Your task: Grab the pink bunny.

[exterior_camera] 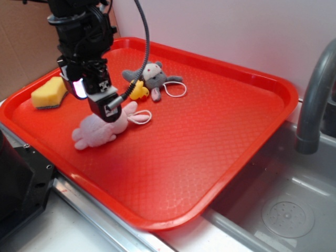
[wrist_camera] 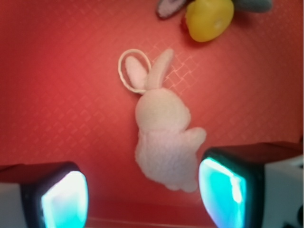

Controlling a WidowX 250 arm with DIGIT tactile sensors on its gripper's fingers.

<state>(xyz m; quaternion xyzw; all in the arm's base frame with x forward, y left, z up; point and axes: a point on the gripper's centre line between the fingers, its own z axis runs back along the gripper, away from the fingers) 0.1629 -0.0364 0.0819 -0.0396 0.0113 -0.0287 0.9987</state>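
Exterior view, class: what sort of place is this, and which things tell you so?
Probably a toy or mock kitchen sink counter. A curved grey faucet rises over a grey sink basin with a round drain, and a yellow sponge lies on the red plastic tray beside it.

The exterior view looks down obliquely from afar; the wrist view stares straight down between the jaws, both sharing the fuzzy pale-pink plush bunny (exterior_camera: 100, 130) (wrist_camera: 164, 137).

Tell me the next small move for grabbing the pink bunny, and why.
Probably drop straight down a little, then close. In the wrist view the open gripper straddles the pink bunny, whose body lies between the fingers nearer the right one, and the red tray still shows beneath, so the pads look above it.
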